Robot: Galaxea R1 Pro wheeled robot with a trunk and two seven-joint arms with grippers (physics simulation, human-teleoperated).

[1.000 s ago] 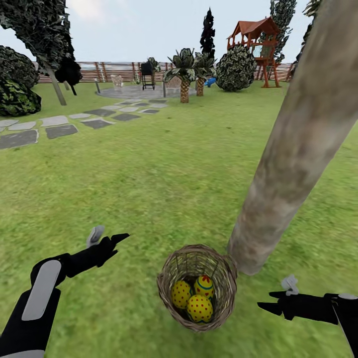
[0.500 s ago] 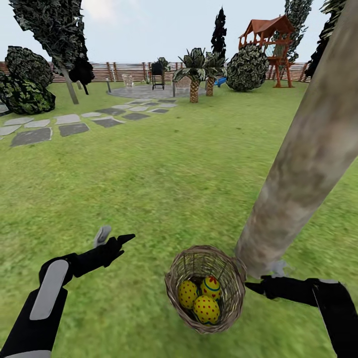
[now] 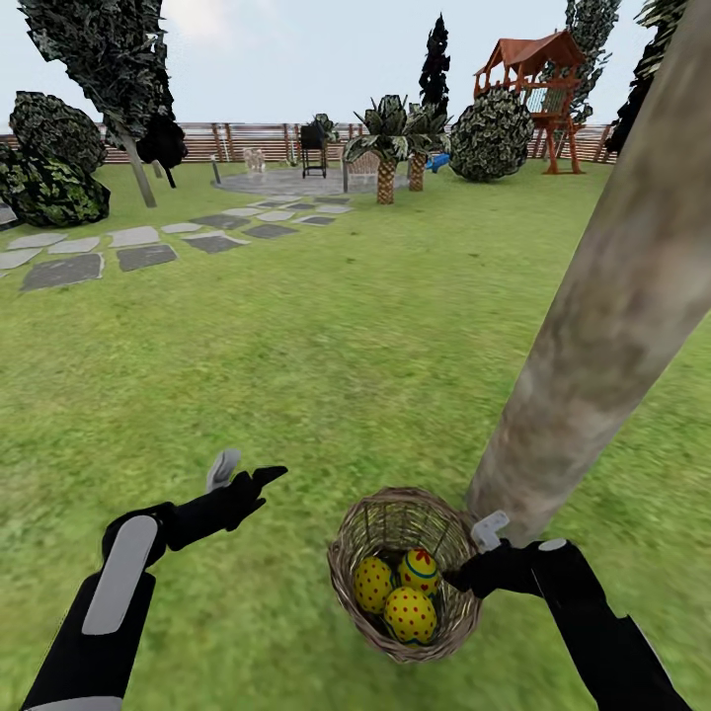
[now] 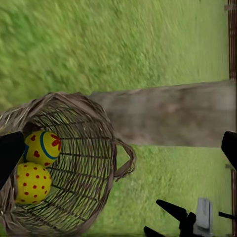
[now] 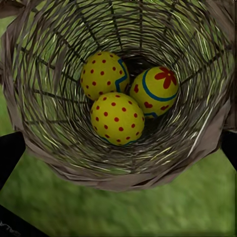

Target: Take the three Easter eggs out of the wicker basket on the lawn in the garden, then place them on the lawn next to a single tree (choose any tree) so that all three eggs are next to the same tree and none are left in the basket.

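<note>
The wicker basket (image 3: 348, 545) stands upright on the lawn (image 3: 326, 375), touching the foot of the tree (image 3: 583, 355). Three Easter eggs lie in it: a red-dotted one (image 3: 409, 613), another (image 3: 372, 583) and one with a blue band (image 3: 423, 569). My right gripper (image 3: 469, 553) is open at the basket's right rim, above the eggs. In the right wrist view its fingers (image 5: 10, 153) spread wide around the basket (image 5: 123, 180), over the flower-marked egg (image 5: 157, 90). To the basket's left my left gripper (image 3: 250, 472) hovers open, holding nothing. Its wrist view shows the basket (image 4: 94, 163) and trunk (image 4: 173, 118).
Grey stepping stones (image 3: 148, 255) run across the far left. Short palms (image 3: 385, 148), a grill, dark bushes (image 3: 49, 193) and a playset (image 3: 538, 89) stand far back by the wooden fence (image 3: 247, 141). Open grass lies ahead and to the left of the tree.
My right gripper has swung left from the grass to the basket's right rim. The left gripper has crept slightly right. The head view shifted early on, then held.
</note>
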